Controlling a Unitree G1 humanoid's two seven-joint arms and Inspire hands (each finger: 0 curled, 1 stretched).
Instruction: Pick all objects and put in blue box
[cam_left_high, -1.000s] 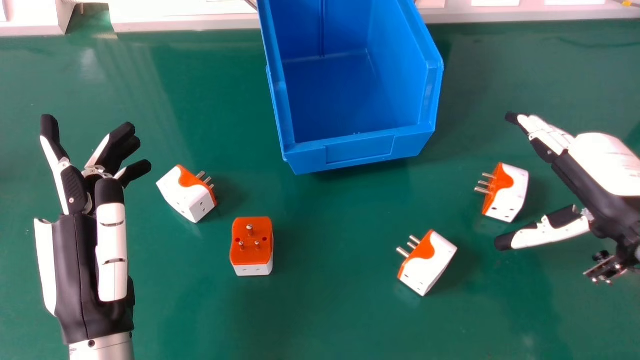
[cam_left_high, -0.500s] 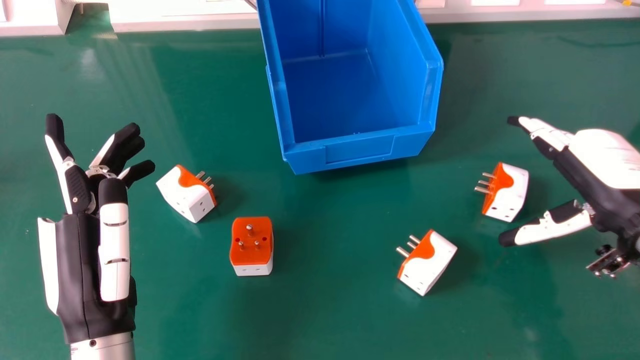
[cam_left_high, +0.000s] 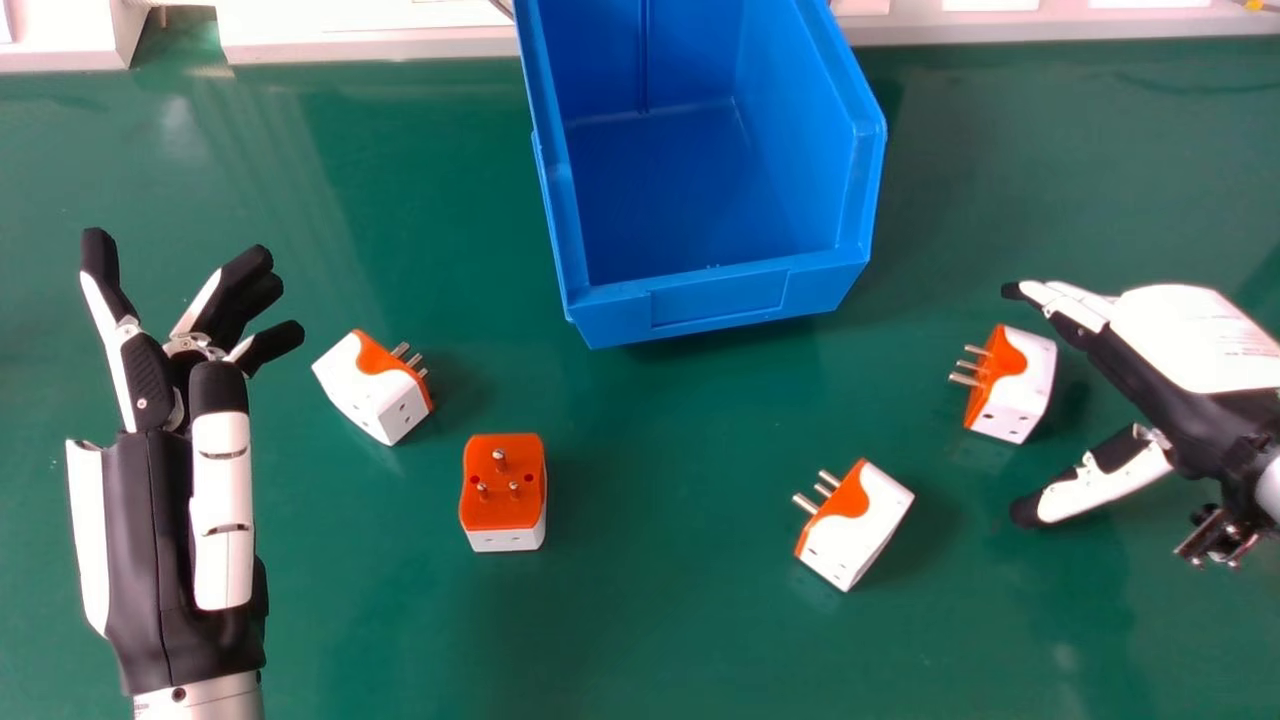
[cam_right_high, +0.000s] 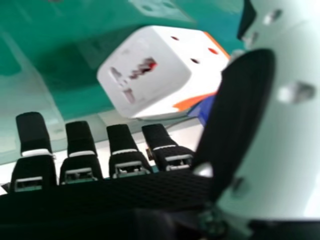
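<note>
In the head view my right hand (cam_left_high: 1150, 370) is at the right edge, open, its fingers and thumb spread beside the rightmost white-and-orange plug adapter (cam_left_high: 1022, 385), apart from it. That adapter (cam_right_high: 150, 75) also shows in the right hand view, beyond the fingertips of my right hand (cam_right_high: 75, 165). Another adapter (cam_left_high: 862, 525) lies nearer the front, its pins facing left. Left of centre, one adapter (cam_left_high: 503, 490) stands with its pins up, and a tilted one (cam_left_high: 372, 388) is close by. My open left hand (cam_left_high: 150, 520) is at the far left, holding nothing. The blue box (cam_left_high: 715, 295) holds nothing.
A green table (cam_left_high: 660, 620) carries everything. The blue box stands at the back centre, between the two pairs of adapters. White and pink structures (cam_left_high: 370, 30) line the table's far edge.
My right hand has come down and slightly left in the head view, closer to the rightmost adapter. My left hand has shifted only slightly. The adapters and box have stayed put.
</note>
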